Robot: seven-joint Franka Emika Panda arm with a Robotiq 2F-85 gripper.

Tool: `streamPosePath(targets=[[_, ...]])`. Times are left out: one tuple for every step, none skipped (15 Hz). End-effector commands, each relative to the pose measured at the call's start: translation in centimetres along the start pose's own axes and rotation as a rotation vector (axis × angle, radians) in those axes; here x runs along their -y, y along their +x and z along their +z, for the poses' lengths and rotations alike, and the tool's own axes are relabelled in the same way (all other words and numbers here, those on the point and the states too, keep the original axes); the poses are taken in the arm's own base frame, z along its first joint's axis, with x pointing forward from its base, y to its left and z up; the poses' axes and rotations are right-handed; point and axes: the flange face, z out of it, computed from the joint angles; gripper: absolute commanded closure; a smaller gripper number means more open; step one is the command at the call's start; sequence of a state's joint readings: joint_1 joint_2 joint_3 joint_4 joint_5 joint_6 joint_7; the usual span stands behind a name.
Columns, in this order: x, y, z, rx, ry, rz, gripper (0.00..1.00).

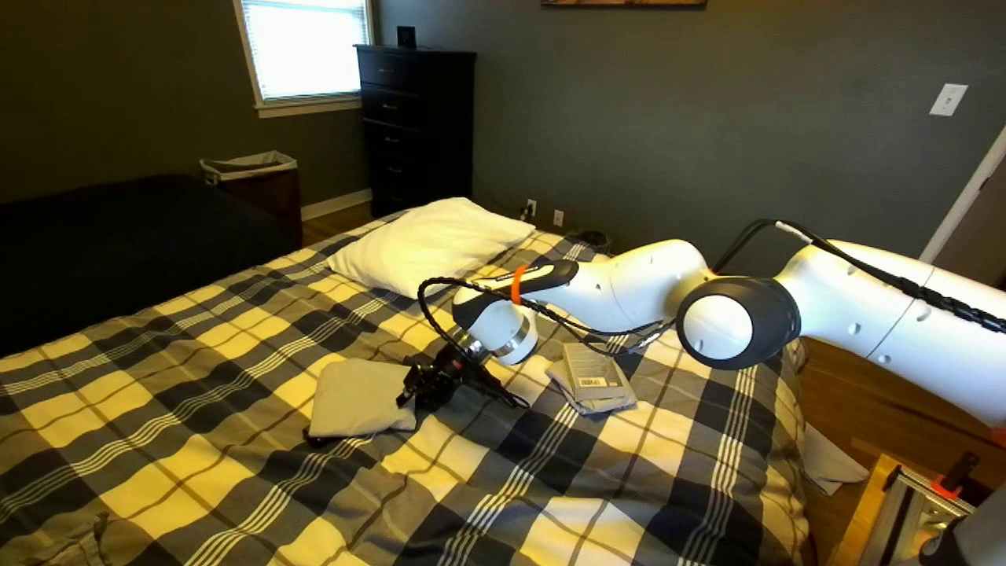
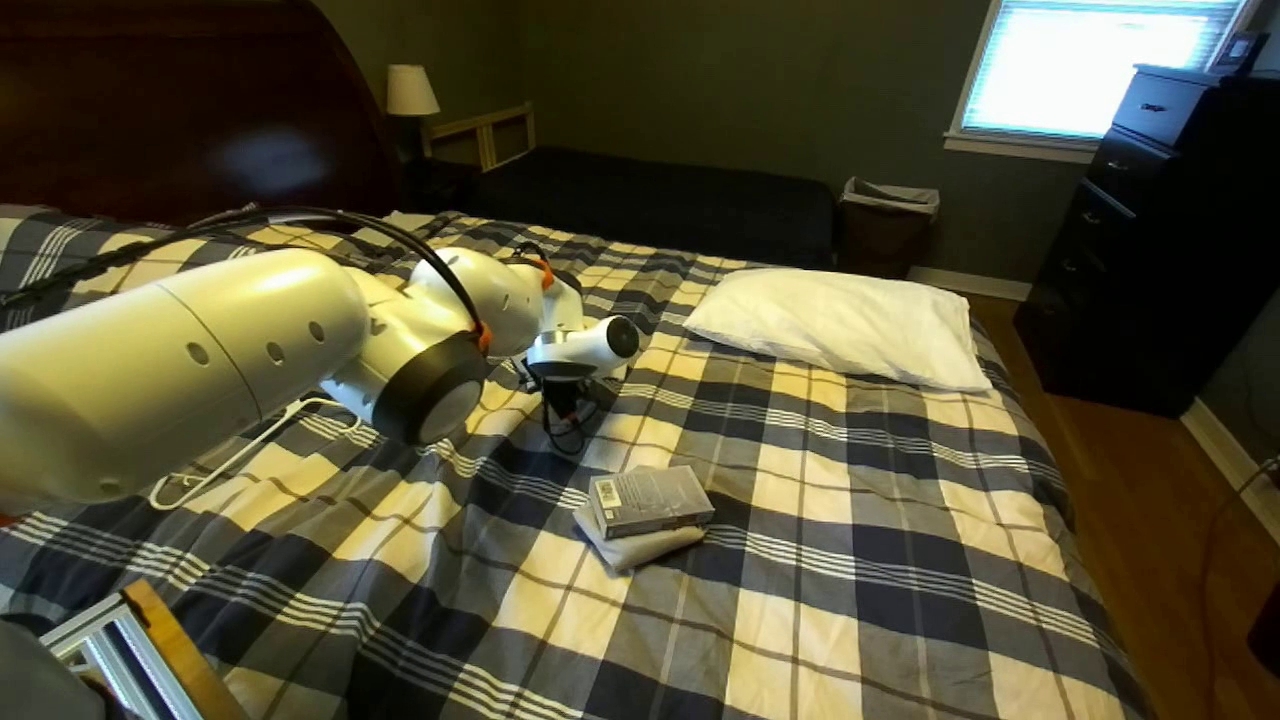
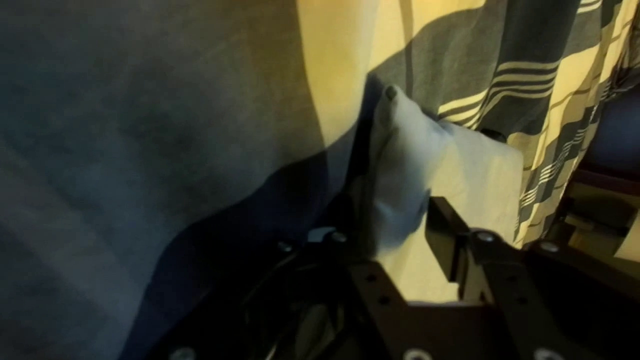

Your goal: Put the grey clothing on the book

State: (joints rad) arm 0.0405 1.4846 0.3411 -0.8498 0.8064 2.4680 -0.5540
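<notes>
On plaid bedding (image 1: 192, 475) lies squarish grey clothing (image 1: 357, 397), one edge rumpled.

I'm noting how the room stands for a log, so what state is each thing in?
Gripper: partly open, closing
Grey clothing: folded, puckered at the gripper
Book: closed, resting on a pale item
White pillow: lying flat, slightly wrinkled
Plaid bedcover: spread, rumpled
Window blinds: lowered
Dresser drawers: look shut
Hamper: upright, open-topped
Lamp: upright; lit or not, unclear
</notes>
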Motion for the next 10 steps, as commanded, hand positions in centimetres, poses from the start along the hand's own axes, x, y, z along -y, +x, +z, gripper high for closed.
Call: streamPosePath(targets=[[0.0,-0.3,0.3,0.018,0.032,-0.058,0.89],[-0.1,-0.3,0.3,0.012,0.029,-0.062,0.95],[-0.1,-0.3,0.3,0.004,0.027,-0.063,1.0],[-0.2,-0.2,0.2,-0.009,0.017,-0.06,1.0],[0.0,0.0,0.1,-0.021,0.014,-0.063,1.0],[0.6,0.5,-0.2,-0.04,0.012,-0.071,1.0],[1.2,0.9,-0.3,-0.054,0.015,-0.08,0.99],[2.2,1.5,-0.4,-0.073,0.017,-0.098,0.99],[3.2,2.0,-0.3,-0.086,0.015,-0.109,0.99],[4.5,2.2,-0.5,-0.097,0.018,-0.122,0.99]])
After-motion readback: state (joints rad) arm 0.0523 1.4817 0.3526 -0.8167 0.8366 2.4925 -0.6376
